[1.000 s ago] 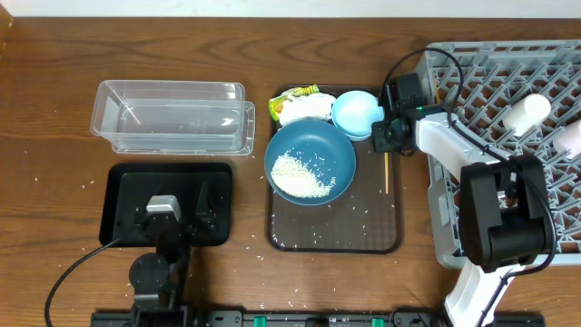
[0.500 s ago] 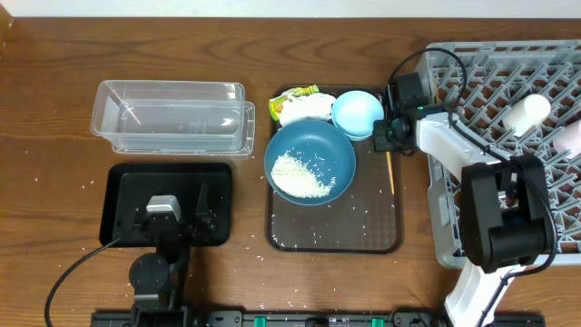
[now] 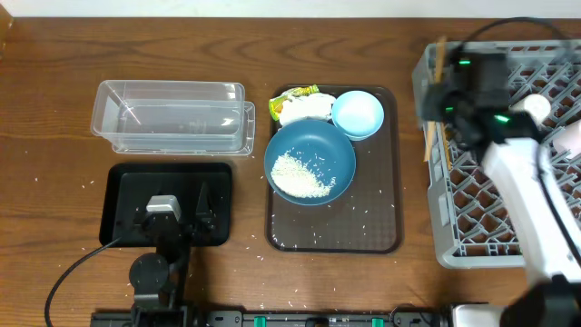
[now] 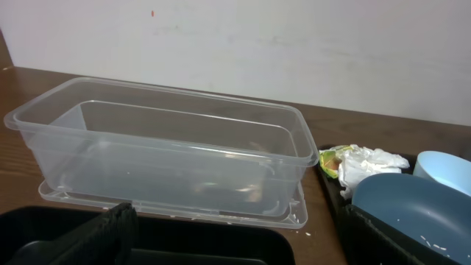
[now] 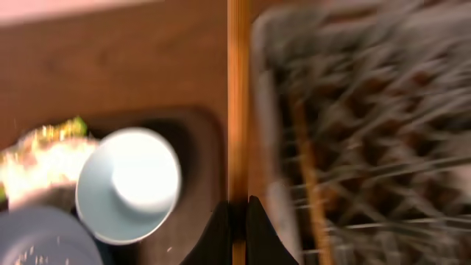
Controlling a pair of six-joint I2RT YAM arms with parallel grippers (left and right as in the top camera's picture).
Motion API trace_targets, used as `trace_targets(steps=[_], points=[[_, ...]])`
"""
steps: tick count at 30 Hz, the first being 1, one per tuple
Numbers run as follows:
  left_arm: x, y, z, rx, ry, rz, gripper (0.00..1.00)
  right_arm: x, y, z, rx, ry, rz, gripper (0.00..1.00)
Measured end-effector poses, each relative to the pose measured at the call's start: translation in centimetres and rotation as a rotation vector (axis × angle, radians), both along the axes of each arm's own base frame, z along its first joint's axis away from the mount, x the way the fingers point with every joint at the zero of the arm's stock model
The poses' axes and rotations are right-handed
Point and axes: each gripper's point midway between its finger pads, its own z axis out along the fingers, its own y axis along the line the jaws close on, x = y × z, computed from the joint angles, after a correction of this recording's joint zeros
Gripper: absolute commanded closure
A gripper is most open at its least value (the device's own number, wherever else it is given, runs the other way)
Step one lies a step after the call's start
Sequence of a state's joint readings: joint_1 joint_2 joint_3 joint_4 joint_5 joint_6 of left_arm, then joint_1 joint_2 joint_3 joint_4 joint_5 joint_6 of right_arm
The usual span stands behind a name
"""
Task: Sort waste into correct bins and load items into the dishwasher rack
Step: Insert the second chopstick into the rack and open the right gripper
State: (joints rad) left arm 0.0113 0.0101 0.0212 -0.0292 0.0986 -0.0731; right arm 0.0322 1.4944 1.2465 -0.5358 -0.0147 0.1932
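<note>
My right gripper (image 5: 237,210) has its fingers (image 5: 218,221) pinched tight on a chopstick (image 5: 237,88). The stick stands straight up out of the tips in the wrist view. From overhead it lies along the left wall of the rack (image 3: 490,209). The wrist picture is blurred, so I cannot tell whether the stick touches the wall. A white cup (image 3: 534,107) and a pink cup (image 3: 572,136) sit in the rack by its right side. My left gripper (image 3: 177,211) hangs over the black tray (image 3: 123,182) with its fingers spread wide and nothing between them. The clear container (image 3: 171,116) sits just behind it. On the brown tray the big blue bowl (image 3: 310,150) holds the rice (image 3: 300,175). The small light-blue bowl (image 3: 358,113) and the tissue (image 3: 298,104) touch its far rim.
</note>
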Motion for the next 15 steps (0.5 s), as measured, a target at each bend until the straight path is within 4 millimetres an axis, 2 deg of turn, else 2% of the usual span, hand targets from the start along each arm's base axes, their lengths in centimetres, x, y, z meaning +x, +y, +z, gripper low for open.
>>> trace_targets(steps=[3,6,11,15], points=[[0.0,0.0,0.0,0.000,0.000,0.000,0.11,-0.4,-2.6,1.7,-0.017,-0.043,-0.037,0.99],[0.0,0.0,0.0,0.000,0.000,0.000,0.11,-0.6,-4.6,2.0,-0.040,-0.051,-0.029,0.99],[0.0,0.0,0.0,0.000,0.000,0.000,0.11,-0.5,-6.0,1.2,-0.070,-0.037,0.010,0.99],[0.0,0.0,0.0,0.000,0.000,0.000,0.11,0.3,-5.8,-0.2,-0.065,-0.019,0.058,0.99]])
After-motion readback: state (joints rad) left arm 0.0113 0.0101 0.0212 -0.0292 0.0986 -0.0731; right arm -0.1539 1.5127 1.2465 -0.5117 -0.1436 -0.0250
